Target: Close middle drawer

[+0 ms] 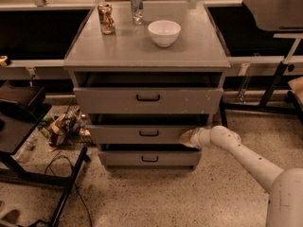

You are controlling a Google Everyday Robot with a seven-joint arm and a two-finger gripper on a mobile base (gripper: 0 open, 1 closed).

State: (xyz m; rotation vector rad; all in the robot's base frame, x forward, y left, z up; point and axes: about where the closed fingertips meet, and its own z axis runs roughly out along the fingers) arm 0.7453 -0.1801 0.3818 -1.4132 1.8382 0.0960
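Observation:
The middle drawer is the second of three grey drawers in the cabinet, with a low plain front and a small black centre handle. It stands a little out, with a dark gap above its front. My gripper is on the end of the white arm coming from the lower right. It rests against the right end of the middle drawer's front.
The top drawer and bottom drawer also stand slightly out. On the cabinet top are a white bowl, a crushed can and a silver can. A black stand, cables and clutter lie at the left.

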